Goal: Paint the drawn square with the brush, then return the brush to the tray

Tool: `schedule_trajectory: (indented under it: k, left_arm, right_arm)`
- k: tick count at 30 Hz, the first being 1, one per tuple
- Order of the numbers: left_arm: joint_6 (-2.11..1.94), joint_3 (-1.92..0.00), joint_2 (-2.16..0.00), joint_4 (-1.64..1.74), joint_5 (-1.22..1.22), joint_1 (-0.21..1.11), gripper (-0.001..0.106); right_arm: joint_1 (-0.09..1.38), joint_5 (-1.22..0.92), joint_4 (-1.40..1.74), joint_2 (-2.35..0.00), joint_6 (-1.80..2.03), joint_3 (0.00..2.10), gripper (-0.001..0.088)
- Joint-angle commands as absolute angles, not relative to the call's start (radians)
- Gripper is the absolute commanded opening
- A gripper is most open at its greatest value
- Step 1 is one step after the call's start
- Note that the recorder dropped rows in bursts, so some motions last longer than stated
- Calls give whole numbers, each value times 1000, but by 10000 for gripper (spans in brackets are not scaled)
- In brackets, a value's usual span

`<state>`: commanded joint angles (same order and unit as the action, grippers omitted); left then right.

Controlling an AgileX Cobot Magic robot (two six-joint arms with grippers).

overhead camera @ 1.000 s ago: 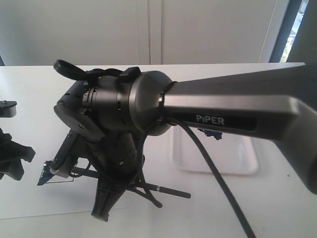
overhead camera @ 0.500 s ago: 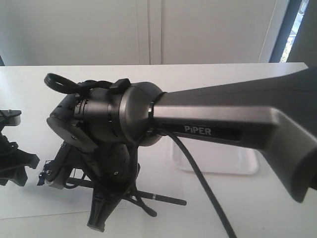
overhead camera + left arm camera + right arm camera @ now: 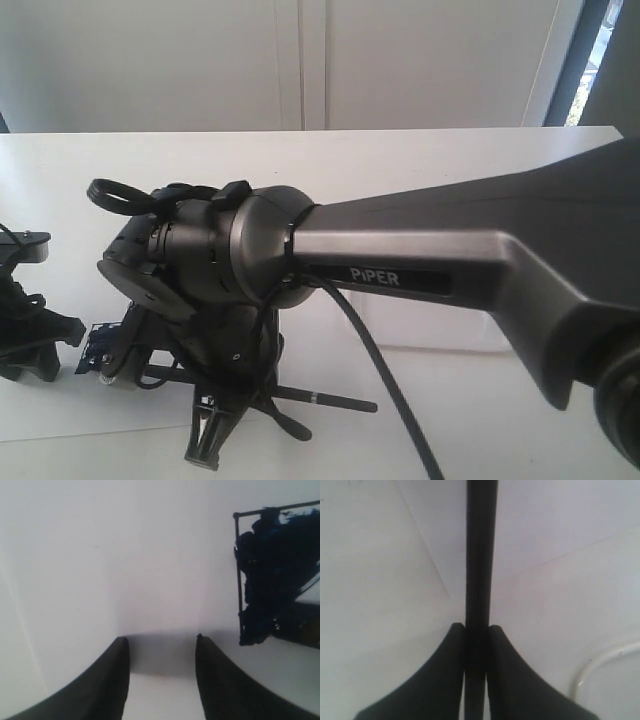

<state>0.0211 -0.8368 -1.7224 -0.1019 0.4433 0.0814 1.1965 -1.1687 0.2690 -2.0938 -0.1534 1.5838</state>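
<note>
My right gripper (image 3: pixel 476 627) is shut on the brush's black handle (image 3: pixel 480 555), which runs straight out between the fingers. In the exterior view the right gripper (image 3: pixel 212 440) points down at the paper, with the brush (image 3: pixel 330 402) lying low and nearly level. Its bristles are hidden behind the wrist. The drawn square (image 3: pixel 277 575) is a thin black outline largely filled with dark paint; it shows partly at the wrist's left (image 3: pixel 98 350). My left gripper (image 3: pixel 161 640) stands open over bare paper beside the square. The tray (image 3: pixel 600 662) shows only a rim corner.
The white paper sheet (image 3: pixel 60 405) covers the near left of the white table (image 3: pixel 400 160). My right arm (image 3: pixel 450 250) and its black cable (image 3: pixel 385 390) cross most of the exterior view. The left gripper (image 3: pixel 28 340) sits at the left edge.
The right arm has swung left and lower, carrying the brush further across the square. The left gripper has shifted slightly right and down at the left edge.
</note>
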Motion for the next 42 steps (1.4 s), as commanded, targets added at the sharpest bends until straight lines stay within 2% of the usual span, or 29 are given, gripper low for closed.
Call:
schedule_trajectory:
  k: [5,35,42]
  left_arm:
    - [21,-837,-1722,-102,443,81,483]
    - [21,-837,-1722,-102,443,81,483]
    - [21,-837,-1722,-102,443,81,483]
  right_arm:
    - [1195,-1221,297,-2094,-124,1584,0]
    - [1195,-1221,387,-2094,23,1584,0]
    - [1196,-1221,260,-2095,-50,1584,0]
